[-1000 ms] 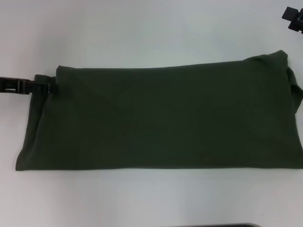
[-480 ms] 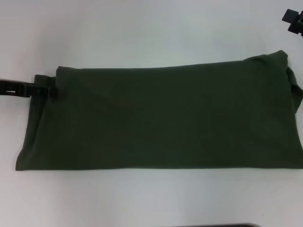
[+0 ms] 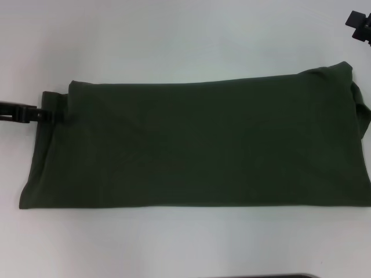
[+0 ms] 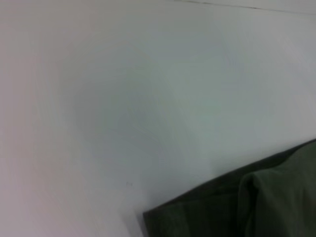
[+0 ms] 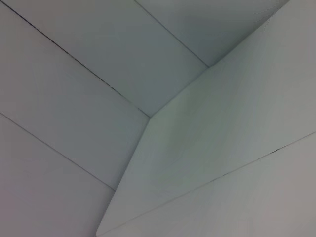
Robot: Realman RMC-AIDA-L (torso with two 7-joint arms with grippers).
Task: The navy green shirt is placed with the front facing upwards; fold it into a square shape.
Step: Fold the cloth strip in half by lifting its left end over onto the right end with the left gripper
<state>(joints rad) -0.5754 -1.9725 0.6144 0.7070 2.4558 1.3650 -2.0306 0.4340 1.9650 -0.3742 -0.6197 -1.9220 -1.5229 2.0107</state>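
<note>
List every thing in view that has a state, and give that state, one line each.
navy green shirt: folded into a long flat band across the table, plain side up, no lettering showing, not yet square.
left gripper: low at the shirt's left end, tip on the cloth edge.
right gripper: parked at the far right corner, off the shirt.
table: white, shirt lying flat on it.
</note>
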